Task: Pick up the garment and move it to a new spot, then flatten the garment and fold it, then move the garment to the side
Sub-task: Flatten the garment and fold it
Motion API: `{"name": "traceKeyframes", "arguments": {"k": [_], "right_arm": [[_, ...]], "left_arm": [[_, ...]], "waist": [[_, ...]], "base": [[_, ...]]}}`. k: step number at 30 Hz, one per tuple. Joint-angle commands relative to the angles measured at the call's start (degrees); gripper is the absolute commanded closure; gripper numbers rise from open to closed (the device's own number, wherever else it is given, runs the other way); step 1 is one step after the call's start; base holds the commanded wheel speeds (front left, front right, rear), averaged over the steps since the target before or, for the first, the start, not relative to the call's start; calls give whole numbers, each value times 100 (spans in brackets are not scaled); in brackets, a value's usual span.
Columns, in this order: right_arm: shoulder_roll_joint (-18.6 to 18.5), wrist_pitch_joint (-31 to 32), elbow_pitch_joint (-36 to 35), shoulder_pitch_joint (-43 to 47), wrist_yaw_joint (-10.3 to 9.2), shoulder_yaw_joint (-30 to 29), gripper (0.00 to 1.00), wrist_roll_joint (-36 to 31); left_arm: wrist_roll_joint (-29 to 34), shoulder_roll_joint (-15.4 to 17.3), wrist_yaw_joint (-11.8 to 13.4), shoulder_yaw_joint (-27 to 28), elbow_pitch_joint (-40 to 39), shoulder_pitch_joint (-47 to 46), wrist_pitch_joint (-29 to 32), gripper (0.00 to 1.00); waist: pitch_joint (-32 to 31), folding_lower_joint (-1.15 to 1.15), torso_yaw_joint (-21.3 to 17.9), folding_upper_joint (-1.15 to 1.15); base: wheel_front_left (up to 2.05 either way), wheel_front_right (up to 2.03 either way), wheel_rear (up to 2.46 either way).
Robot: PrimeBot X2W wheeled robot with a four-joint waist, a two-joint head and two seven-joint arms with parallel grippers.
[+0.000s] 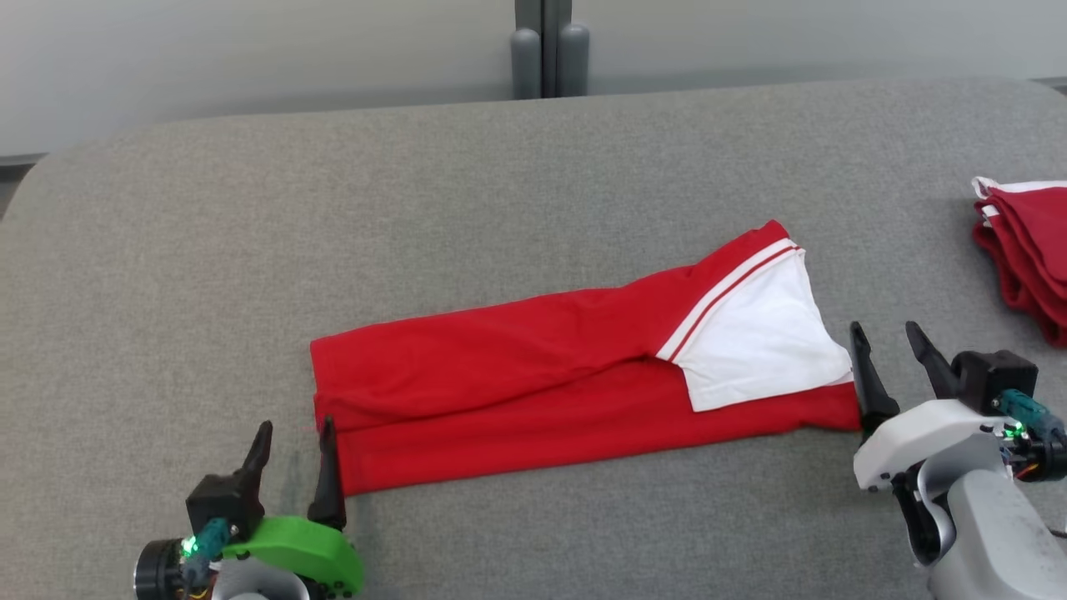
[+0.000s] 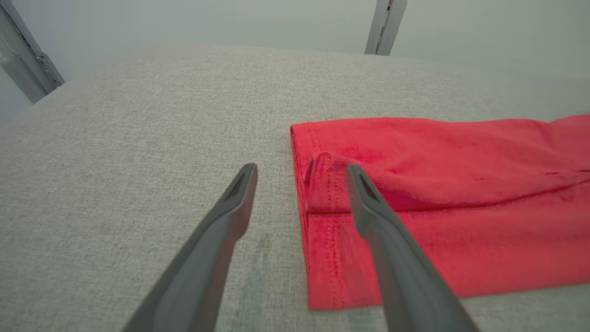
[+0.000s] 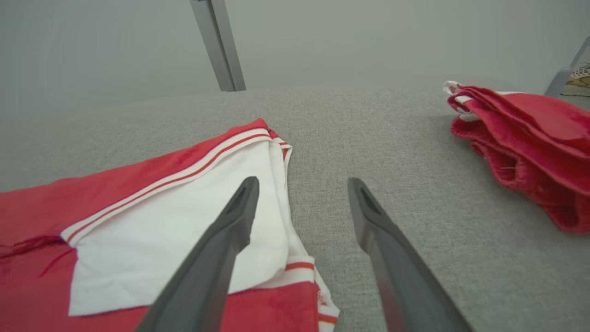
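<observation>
On table (image 1: 533, 167), garment (image 1: 517, 375) between left hand (image 1: 296, 423), right hand (image 1: 883, 327)

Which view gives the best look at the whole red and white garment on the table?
The head view: the garment lies there end to end, folded into a long strip. The left wrist view gives its hemmed red end up close, the right wrist view its white panel.

Left gripper (image 2: 300, 168) jaws spread wide. Folded red garment (image 2: 438, 184) lies flat ahead and right of it, stitched end level with the gap. Right finger overlaps that end; left finger is over bare grey table (image 2: 138, 138).
</observation>
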Motion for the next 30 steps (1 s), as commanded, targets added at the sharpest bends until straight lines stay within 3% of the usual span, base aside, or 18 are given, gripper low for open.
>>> {"name": "traceKeyframes", "arguments": {"k": [1,13,22,30], "right_arm": [[15,-25,-17,180,-10,-56,0,-62],[225,-25,141,670,-10,-205,0,-327],[43,-25,661,-229,-10,-107,0,-601],[-150,53,1911,-1213,-10,-156,0,-909]], "left_arm": [[-25,12,67,-47,-168,168,2,0],[-256,17,396,-477,-992,869,2,0],[-263,14,342,-663,-1076,542,2,0],[-326,14,303,-795,-1065,245,2,0]], "waist": [[-225,0,39,0],[-546,0,126,0],[-141,0,357,0],[254,0,647,0]], "base": [[0,0,0],[0,0,0],[0,0,0],[0,0,0]]}}
